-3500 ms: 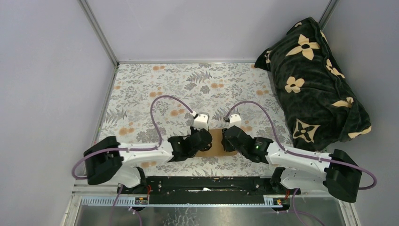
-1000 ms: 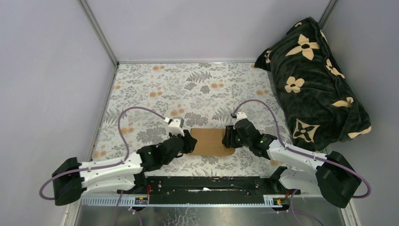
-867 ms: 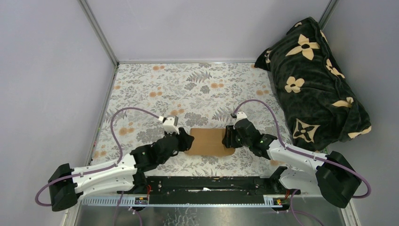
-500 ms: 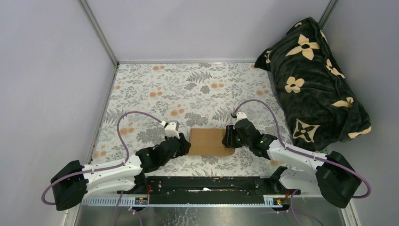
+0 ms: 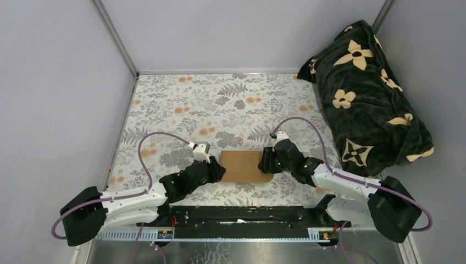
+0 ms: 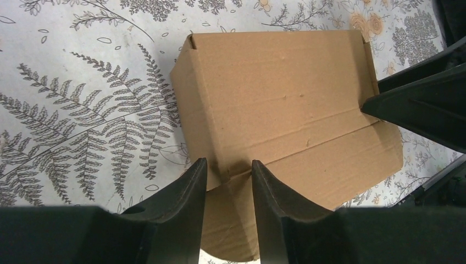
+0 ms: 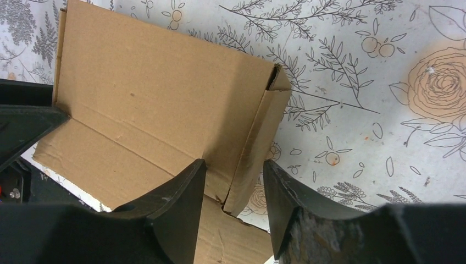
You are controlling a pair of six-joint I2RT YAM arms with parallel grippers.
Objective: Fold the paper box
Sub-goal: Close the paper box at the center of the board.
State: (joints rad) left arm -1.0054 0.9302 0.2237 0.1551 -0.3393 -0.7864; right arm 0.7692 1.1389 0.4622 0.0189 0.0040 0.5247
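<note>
I reckon the paper box [image 5: 245,166], lying low centre in the top view, is light and easily creased, so my left gripper [image 6: 228,165] and right gripper [image 7: 233,165] stand half open astride its end flaps beside the creases, pinching nothing.

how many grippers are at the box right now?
2. The left gripper is at the left end of the box and the right gripper is at its right end. Each has its jaws apart, straddling an end wall. Neither is hidden.
</note>
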